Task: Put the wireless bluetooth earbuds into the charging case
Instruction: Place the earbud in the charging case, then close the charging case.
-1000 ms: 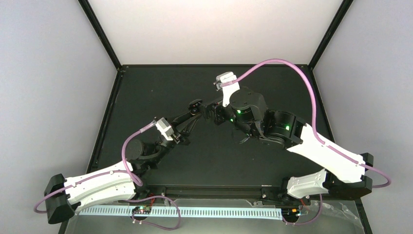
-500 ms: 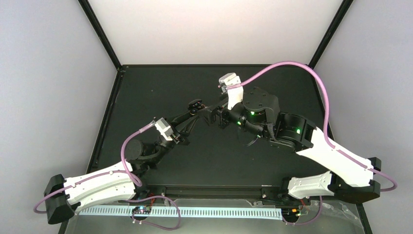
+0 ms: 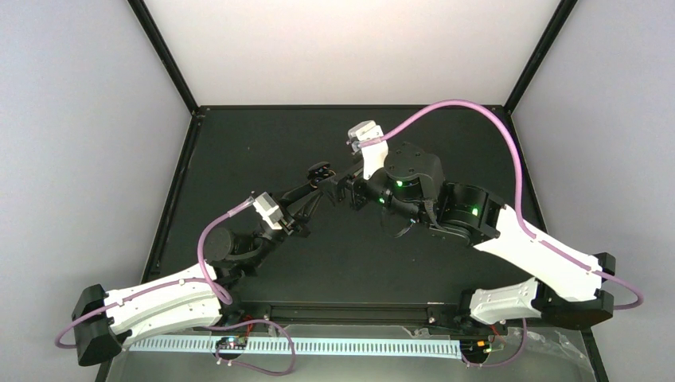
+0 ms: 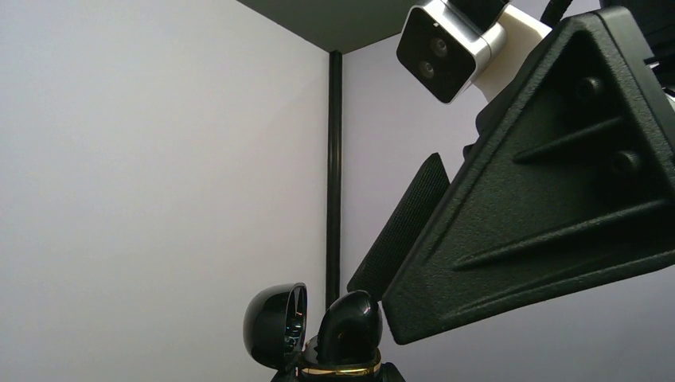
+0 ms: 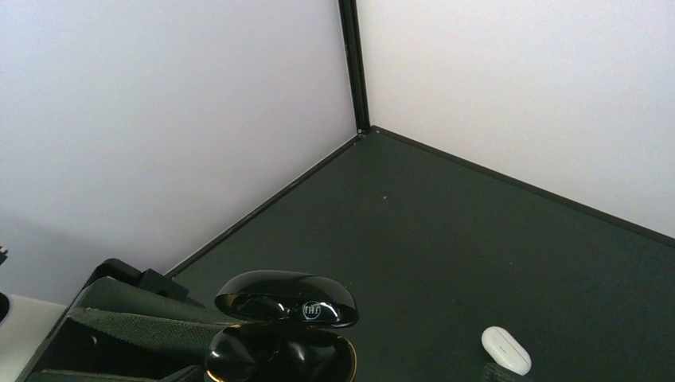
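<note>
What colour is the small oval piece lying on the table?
The oval piece is white; right wrist view.

right gripper [image 3: 344, 193] crowds the held black case [image 5: 286, 306] (lid up); open room over the mat [image 5: 477, 223] beyond.

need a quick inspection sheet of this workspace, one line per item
surface: black table, matte, no spill seen
job's things: black case glossy with a gold rim, lid open, held in the left fingers; white oval lying on the table, cannot tell whether earbud or case
clutter: nothing seen
grippers: left fingers shut on the black case; right fingers open, close beside it, nothing seen between them
cables: purple cables loop along both arms, away from the black case
surroundings: pale walls, black frame posts
</note>
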Controlling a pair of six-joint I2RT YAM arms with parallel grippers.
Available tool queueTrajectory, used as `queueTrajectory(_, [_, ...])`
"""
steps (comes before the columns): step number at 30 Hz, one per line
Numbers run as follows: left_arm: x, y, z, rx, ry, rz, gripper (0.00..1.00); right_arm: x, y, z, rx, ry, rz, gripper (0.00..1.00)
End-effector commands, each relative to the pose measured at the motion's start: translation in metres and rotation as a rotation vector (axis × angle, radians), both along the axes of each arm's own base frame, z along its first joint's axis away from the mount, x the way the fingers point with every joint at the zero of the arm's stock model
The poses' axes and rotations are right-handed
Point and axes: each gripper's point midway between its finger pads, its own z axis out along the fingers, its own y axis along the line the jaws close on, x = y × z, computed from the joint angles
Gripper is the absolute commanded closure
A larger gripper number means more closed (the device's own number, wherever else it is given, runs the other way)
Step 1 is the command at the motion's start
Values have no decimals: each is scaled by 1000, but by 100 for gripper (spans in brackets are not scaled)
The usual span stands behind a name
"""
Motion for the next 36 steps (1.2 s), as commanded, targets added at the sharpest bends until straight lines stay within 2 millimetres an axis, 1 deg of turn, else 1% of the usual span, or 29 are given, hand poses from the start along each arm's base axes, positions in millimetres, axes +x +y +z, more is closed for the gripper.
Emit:
queueTrajectory(1, [-6, 3, 8, -29, -15, -24, 98, 9, -6, 2, -1, -12, -59, 9])
queueTrajectory(11, [-6, 4, 8, -32, -15, -21, 98, 14, -8, -2, -13, -9, -93, 9])
queueTrajectory(18, [-7, 5, 9, -35, -17, -22, 98, 14, -10, -1, -11, -7, -92, 9])
queueTrajectory(20, [-7, 5, 9, -34, -17, -23, 98, 11, -10, 3, 1, -8, -77, 9])
queueTrajectory(23, [-7, 5, 10, -36, -19, -22, 98, 2, -14, 16, 44, -24, -34, 9])
queueTrajectory(25, [-8, 6, 10, -36, -21, -21, 98, -5, -20, 25, 75, -42, -10, 9])
queueTrajectory(27, [-10, 8, 12, -40, -28, -29, 98, -8, -32, 31, 97, -66, -19, 9])
queueTrajectory(29, [-20, 7, 14, -36, -56, -72, 98, -8, -45, 32, 96, -93, -46, 9])
queueTrajectory(32, [-49, -4, 15, 21, -131, -225, 98, -9, -62, 27, 62, -125, -71, 9])
queueTrajectory(34, [-67, -11, 14, 60, -150, -334, 98, -14, -68, 19, 33, -136, -52, 9])
queueTrajectory(36, [-82, -13, 14, 76, -164, -419, 98, -21, -69, 9, 9, -134, -7, 9])
